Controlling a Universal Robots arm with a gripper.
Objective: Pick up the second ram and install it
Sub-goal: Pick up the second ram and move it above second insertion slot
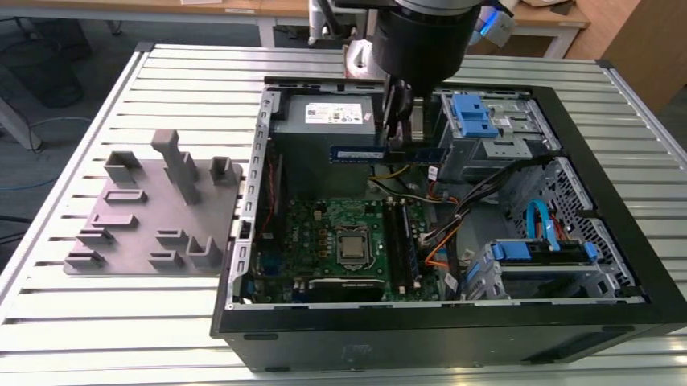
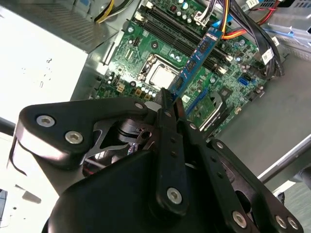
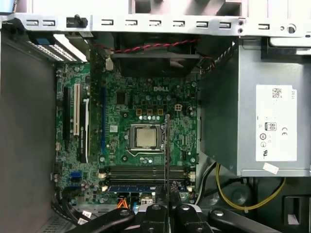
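My gripper (image 1: pixel 401 146) is shut on the second ram (image 1: pixel 355 153), a thin blue-green stick held level above the open computer case (image 1: pixel 429 322), over the gap between the power supply and the motherboard (image 1: pixel 322 225). In the second wrist view the ram (image 2: pixel 197 58) sticks out past the closed fingers (image 2: pixel 171 104) toward the board. The first wrist view shows the ram edge-on (image 3: pixel 167 145) as a thin dark line crossing the memory slots (image 3: pixel 146 172) and passing just right of the processor (image 3: pixel 146 137). The slots (image 1: pixel 404 241) lie well below the stick.
The grey power supply (image 1: pixel 327 121) is just to the exterior view's left of the gripper. Blue drive cages (image 1: pixel 472 112) and cable bundles (image 1: pixel 456 205) crowd the exterior view's right. A grey fixture plate (image 1: pixel 150 213) with blocks stands outside the case on the slatted table (image 1: pixel 108 338).
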